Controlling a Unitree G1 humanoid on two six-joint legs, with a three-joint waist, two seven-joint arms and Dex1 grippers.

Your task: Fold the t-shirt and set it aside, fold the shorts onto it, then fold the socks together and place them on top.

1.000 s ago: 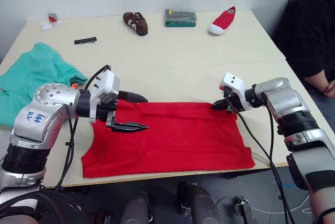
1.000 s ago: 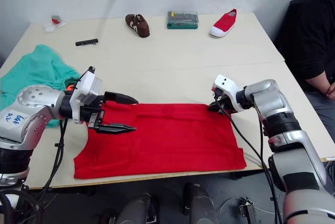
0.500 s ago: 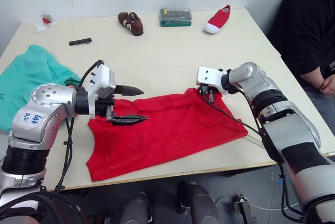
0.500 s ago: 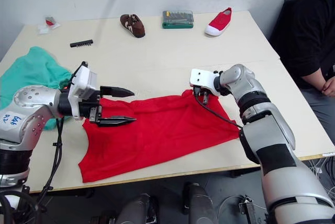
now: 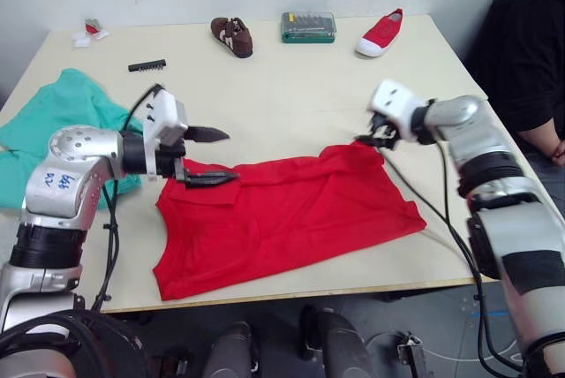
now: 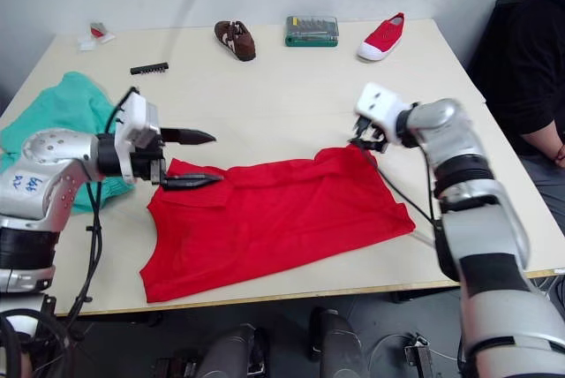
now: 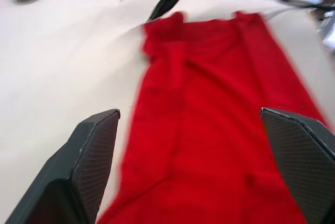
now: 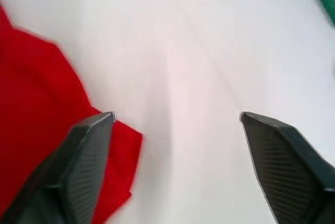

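Red cotton t-shirt (image 5: pixel 287 217) lies rumpled on the pale desk (image 5: pixel 300 86), long axis running between both grippers. Left gripper (image 5: pixel 212 155) hangs spread wide over its near end; right gripper (image 8: pixel 175 124) is spread too, beside the far corner. Head views add teal-green shorts (image 5: pixel 53 126) bunched behind the left gripper.

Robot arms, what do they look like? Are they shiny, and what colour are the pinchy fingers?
Both arms are rounded, shiny silver metal with black bands at the joints, and black cables loop along them. The left arm wears a white sticker with blue handwriting. A white boxy block sits at each wrist. The left gripper has two thin, pointed black fingers; the right gripper has black fingers too.
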